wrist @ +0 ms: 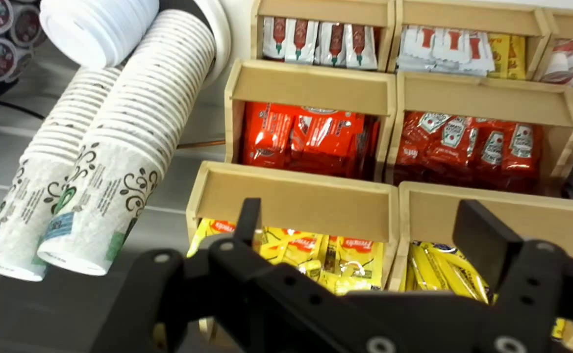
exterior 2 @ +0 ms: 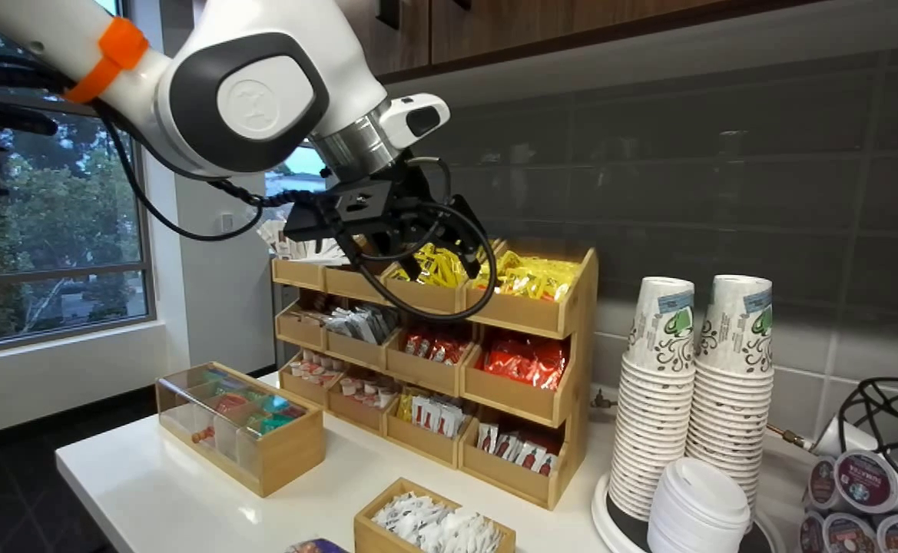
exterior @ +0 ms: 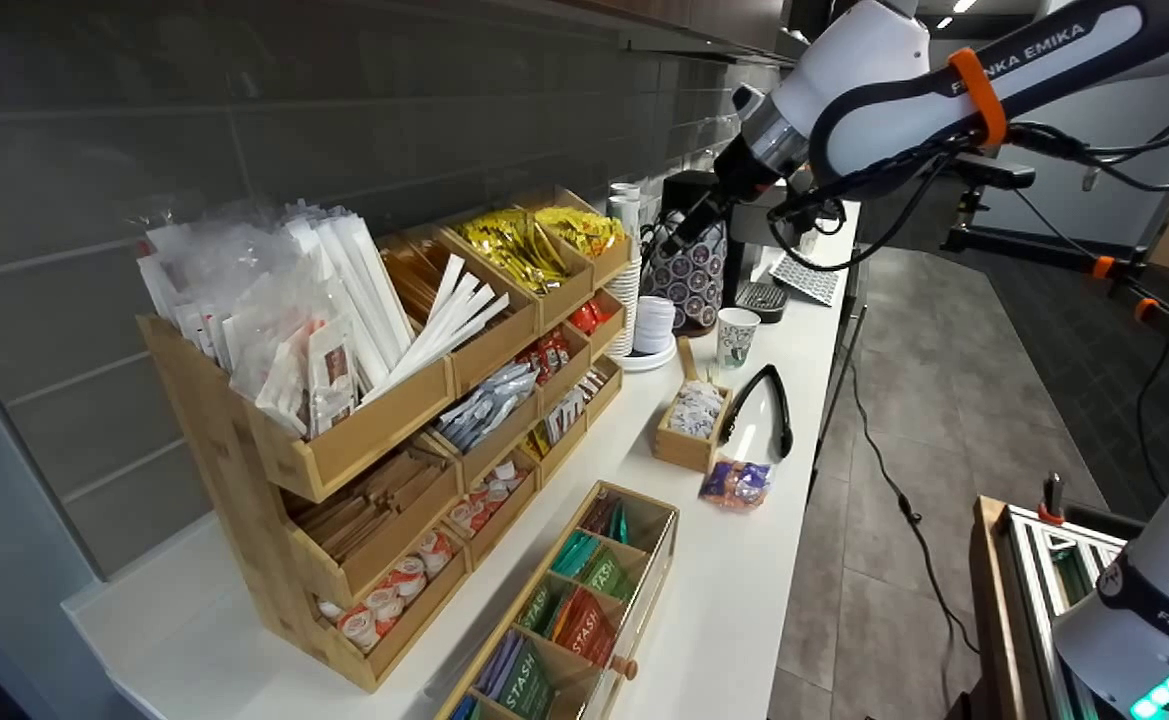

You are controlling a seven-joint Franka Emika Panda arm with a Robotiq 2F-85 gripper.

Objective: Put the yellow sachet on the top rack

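You're up at the top rack [exterior 2: 525, 309], gripper [wrist: 362, 215] hanging near it, jaws spread wide with nothing between them. In an exterior view your fingers [exterior: 689, 226] show at one o'clock, apart from the rack. Now the wrist view: toward six o'clock, yellow sachets [wrist: 306, 250] fill an end bin [wrist: 291, 196]; at four, more yellow packets [wrist: 445, 269] crowd the next bin [wrist: 560, 223]. Swing to two o'clock, and there are yellow strays [wrist: 500, 56] in the bottom rack [wrist: 467, 17], right beside white packets [wrist: 443, 46]. So which is your sachet? Can't tell from here, with yellow on both levels!

Where does that leave you? If yours is among the top lot, I'd call the job done bar backing off. If it's a stray at two o'clock, none of it's done: grasp, lift, carry and drop are all to come. Spread jaws this near the top bins fit a finished drop, and they fit a start just as well. Check that two o'clock spot before you call it.
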